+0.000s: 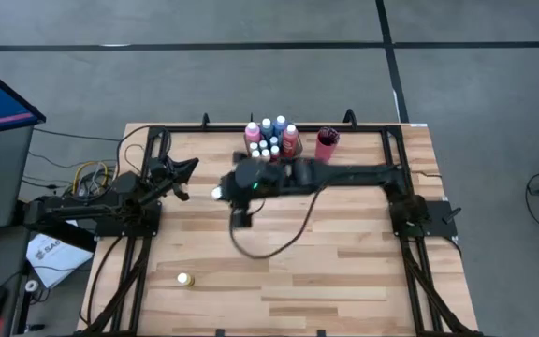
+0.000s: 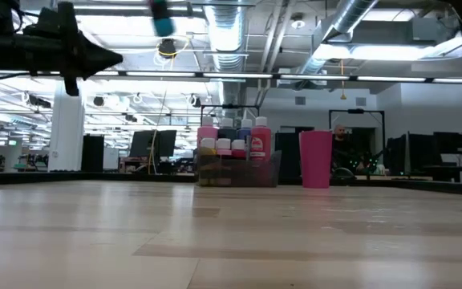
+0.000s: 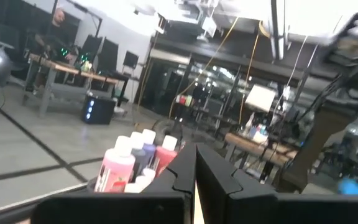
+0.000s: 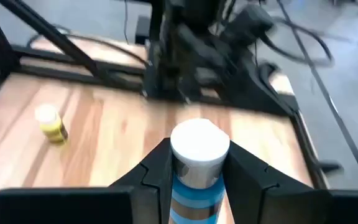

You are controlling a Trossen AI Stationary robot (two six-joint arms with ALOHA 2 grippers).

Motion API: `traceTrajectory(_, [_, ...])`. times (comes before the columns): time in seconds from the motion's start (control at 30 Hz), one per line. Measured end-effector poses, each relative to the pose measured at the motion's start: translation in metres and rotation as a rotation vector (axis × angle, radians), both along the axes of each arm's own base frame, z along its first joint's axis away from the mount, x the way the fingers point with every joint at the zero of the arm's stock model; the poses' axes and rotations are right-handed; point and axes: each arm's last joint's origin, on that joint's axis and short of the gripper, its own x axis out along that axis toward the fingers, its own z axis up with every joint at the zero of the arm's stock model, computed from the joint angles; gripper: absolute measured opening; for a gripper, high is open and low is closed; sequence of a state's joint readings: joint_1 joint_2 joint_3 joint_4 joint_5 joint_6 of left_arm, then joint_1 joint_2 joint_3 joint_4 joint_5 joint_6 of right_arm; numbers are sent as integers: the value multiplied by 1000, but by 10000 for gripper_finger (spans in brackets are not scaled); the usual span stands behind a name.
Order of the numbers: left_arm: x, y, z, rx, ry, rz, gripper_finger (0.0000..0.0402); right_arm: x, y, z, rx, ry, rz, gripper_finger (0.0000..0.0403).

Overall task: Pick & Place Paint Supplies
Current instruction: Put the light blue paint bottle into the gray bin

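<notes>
**Blue bottle in right jaws, above mid-table**

Right gripper [image 4: 194, 171] out over table centre, jaws clamped on a blue bottle [image 4: 194, 193] with pale cap, held upright. In low view, carried high off the wood, blurred near top edge. Left gripper [image 1: 187, 168] moving at table's 9 o'clock side, fingers [image 3: 182, 171] pressed together, empty. Cluster of paint bottles [image 1: 269, 139], pink, blue, red, packed in tray [image 2: 239, 172] at table's 12 o'clock edge. Red cup [image 1: 327, 144] just beside cluster, toward 3 o'clock. Lone yellow bottle [image 1: 185, 279] standing on the wood near 7 o'clock, well apart from the rest. Person visible in room beyond table.
</notes>
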State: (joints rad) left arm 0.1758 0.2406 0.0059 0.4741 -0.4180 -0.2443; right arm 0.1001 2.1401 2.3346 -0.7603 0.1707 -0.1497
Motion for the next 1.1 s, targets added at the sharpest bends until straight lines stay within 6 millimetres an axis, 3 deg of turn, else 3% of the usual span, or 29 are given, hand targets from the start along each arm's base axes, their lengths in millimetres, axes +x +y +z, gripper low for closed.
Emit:
traceTrajectory(0.23, [-17, -3, 14, 32, -179, 0, 2, -46, -34, 21, -22, 207, -63, 102])
traceTrajectory(0.4, [-26, -4, 24, 57, -308, 6, 2, -73, -54, 37, -8, 230, -106, 102])
traceTrajectory(0.5, [-27, -3, 25, 59, -317, 17, 2, -99, -61, 35, 25, 243, -149, 102])
traceTrajectory(0.6, [-28, -3, 26, 63, -332, 23, 2, -137, -64, 22, 71, 188, -227, 102])
traceTrajectory(0.7, [-28, -3, 26, 62, -329, 22, 2, -172, -64, -8, 97, -14, -342, 102])
traceTrajectory(0.83, [-28, -3, 26, 63, -329, 22, 2, -199, -73, -74, 114, -295, -512, 102])
traceTrajectory(1.0, [-28, -3, 26, 63, -330, 22, 2, -209, -96, -152, 130, -533, -698, 102])
traceTrajectory(1.1, [-28, -3, 26, 63, -330, 22, 2, -204, -109, -181, 144, -601, -747, 102])
